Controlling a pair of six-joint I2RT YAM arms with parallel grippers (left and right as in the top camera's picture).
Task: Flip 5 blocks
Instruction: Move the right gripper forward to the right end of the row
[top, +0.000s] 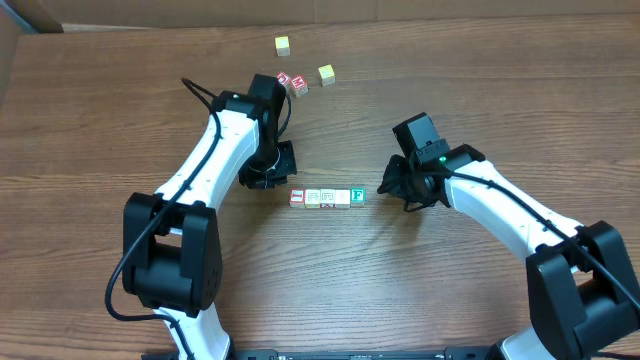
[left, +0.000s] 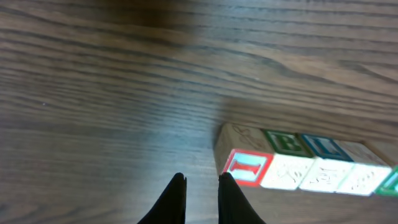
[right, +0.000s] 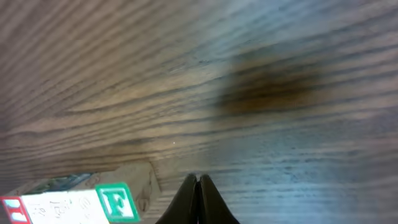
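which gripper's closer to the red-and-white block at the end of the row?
Left. The left gripper sits just off the red-and-white block, not touching it. The right gripper is past the opposite end of the row, near the green-faced block.

Even light, soft shadows; wrist cams blurry, poss. motion blur.

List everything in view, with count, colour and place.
blocks: five in a row; one red-and-white, three pale, one green; table centre
yellow cubes: two, yellow, far side, apart
red cubes: two, red with white marks, far side, side by side
table: one, brown wood
left arm: one, white and black
right arm: one, white and black
left end effector: black, slightly parted, empty, by the row's red end
right end effector: black, shut, empty, by the green end
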